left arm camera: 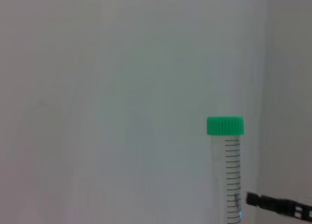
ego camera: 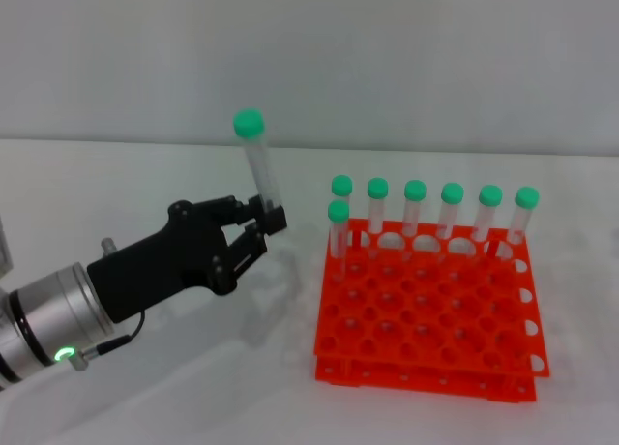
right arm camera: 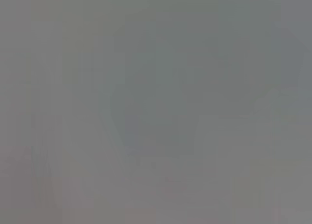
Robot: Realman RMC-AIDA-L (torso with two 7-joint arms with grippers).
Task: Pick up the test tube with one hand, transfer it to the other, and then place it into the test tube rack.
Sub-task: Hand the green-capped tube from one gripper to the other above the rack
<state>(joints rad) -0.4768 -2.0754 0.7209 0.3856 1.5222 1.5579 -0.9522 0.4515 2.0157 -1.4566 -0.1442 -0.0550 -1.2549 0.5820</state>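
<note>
The test tube is held upright, clamped in the left gripper jaws; a handover to the right gripper, not seen, is needed next.

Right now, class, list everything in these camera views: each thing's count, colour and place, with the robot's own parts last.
Held test tube: one, clear with green cap, upright, lifted above the table left of the rack.
Racked tubes: seven, clear with green caps; six along the rack's back row, one just in front at its left end.
Test tube rack: one, orange, on the table at right.
Table: one, white.
Left gripper: one, black, shut on the held tube's lower end.
Right gripper: not in view.
</note>
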